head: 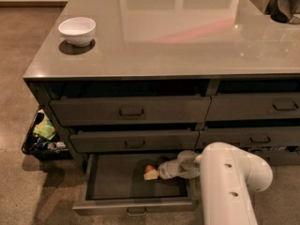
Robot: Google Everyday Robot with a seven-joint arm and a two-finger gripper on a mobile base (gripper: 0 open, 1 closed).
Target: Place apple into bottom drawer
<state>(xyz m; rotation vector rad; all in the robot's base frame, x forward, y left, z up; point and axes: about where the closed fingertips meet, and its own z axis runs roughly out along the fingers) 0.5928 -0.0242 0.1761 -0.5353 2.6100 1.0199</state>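
Note:
The bottom drawer [112, 179] of the left stack is pulled open and its dark inside shows. My gripper [153, 173] reaches into it from the right, low over the drawer floor near the middle. It is shut on the apple [149, 168], which shows as a small red-orange patch at the pale fingertips. The white arm [229, 182] fills the lower right and hides the back of the drawer's right side.
The two drawers above [131, 110] are shut, as are those of the right stack [260, 138]. A white bowl [77, 31] stands on the grey counter at the left. A black bin [43, 137] with rubbish sits on the floor to the left.

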